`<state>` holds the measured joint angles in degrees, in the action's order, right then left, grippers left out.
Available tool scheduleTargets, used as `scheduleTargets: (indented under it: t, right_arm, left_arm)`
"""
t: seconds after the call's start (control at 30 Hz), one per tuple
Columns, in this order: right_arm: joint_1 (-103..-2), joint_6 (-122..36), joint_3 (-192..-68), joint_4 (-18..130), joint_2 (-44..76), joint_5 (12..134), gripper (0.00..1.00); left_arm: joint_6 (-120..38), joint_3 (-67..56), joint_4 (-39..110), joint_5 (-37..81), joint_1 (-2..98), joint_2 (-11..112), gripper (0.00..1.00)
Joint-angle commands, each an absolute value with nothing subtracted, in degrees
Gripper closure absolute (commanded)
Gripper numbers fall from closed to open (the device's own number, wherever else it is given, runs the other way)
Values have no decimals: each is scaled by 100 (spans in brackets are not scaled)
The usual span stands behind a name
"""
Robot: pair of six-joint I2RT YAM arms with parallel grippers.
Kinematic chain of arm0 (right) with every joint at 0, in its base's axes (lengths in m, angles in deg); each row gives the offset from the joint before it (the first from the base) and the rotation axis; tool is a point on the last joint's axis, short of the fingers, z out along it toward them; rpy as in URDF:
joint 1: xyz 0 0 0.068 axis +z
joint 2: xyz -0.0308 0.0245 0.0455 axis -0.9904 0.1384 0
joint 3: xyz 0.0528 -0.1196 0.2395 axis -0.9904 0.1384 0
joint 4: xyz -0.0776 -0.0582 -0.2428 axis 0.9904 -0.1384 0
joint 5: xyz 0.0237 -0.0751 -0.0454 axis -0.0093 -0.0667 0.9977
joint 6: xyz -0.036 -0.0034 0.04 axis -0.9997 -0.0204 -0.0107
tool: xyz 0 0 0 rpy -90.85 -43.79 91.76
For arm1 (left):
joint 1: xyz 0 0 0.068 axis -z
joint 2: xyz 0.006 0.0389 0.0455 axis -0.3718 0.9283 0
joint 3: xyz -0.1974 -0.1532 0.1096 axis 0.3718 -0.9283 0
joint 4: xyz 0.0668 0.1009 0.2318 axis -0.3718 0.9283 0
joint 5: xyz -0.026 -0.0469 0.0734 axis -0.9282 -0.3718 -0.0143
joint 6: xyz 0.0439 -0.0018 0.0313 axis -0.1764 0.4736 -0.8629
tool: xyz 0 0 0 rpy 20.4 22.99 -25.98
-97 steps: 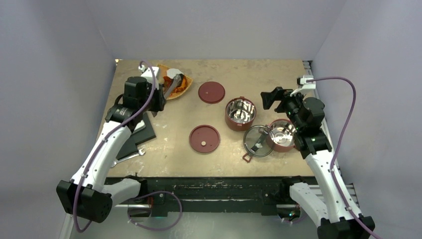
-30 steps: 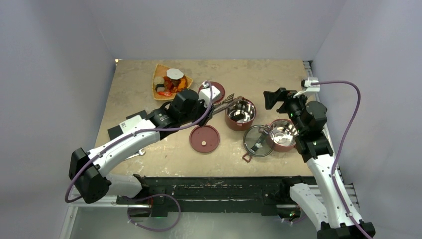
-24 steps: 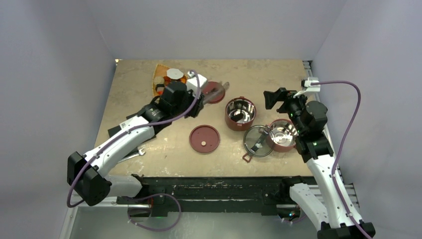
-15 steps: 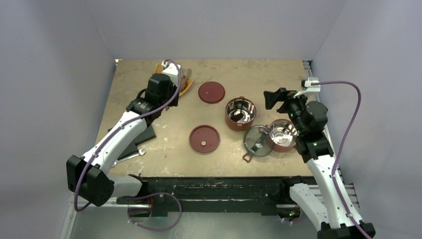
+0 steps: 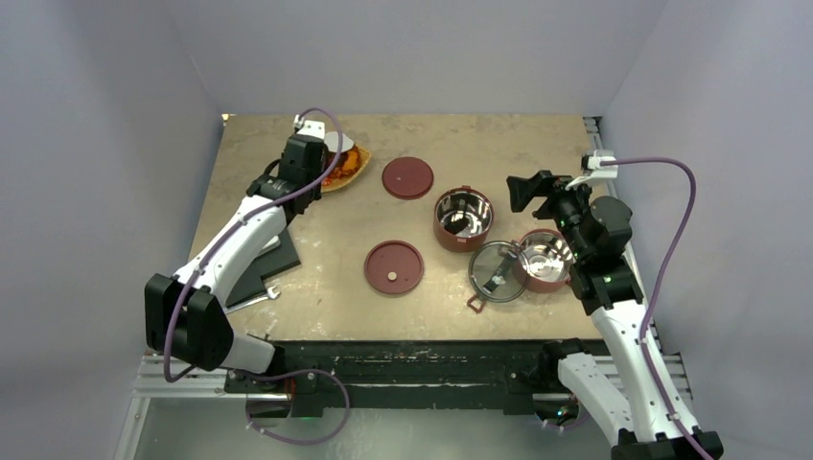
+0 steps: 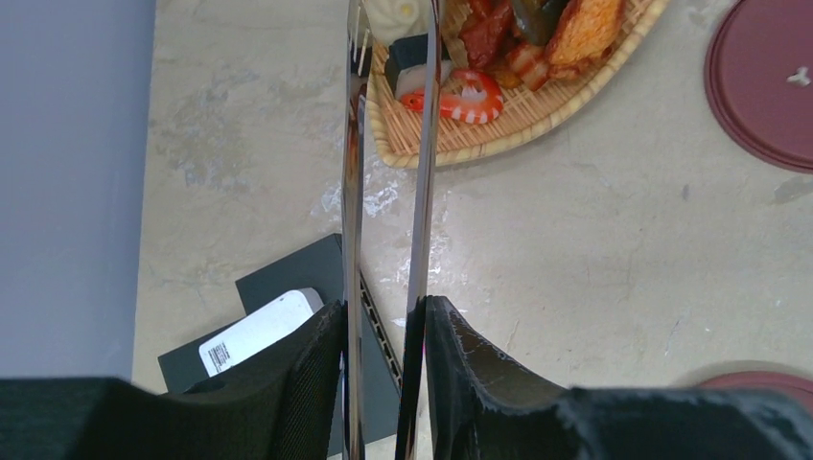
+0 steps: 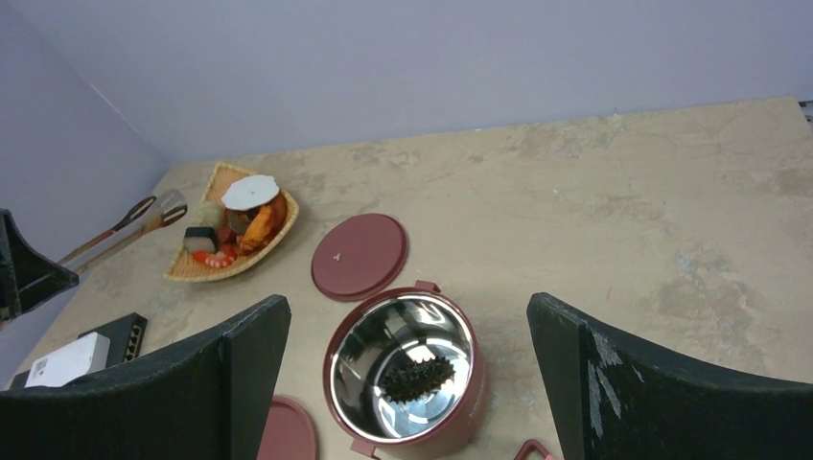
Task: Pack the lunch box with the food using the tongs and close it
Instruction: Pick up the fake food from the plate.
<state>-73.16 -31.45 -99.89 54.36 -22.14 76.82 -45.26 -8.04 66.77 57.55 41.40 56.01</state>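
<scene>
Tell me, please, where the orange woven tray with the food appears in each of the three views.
Top external: the woven tray is in the upper left of the picture, partly hidden.
Left wrist: top centre, cut off by the upper edge.
Right wrist: left side, at middle height.
Shared landmark: the dark-red disc lid lying flat just beside the tray.

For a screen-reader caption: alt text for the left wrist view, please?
Slim metal tongs held in the left gripper extend over a woven tray of mixed food, including a shrimp. A dark-red lid lies on the beige table at right.
</scene>
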Motion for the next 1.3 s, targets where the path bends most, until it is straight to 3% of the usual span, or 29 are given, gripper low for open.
scheduleTargets:
  t: [0.0, 1.27]
  right_arm:
    - [-7317, -3051, -9914, 5563, -2304, 7611, 2]
    - [-7317, -3050, -9853, 5603, -2285, 7558, 3]
  left_arm:
    - [-4423, -509, 6691, 5963, 4125, 5763, 65]
    - [-4500, -455, 6785, 6104, 4125, 6615, 61]
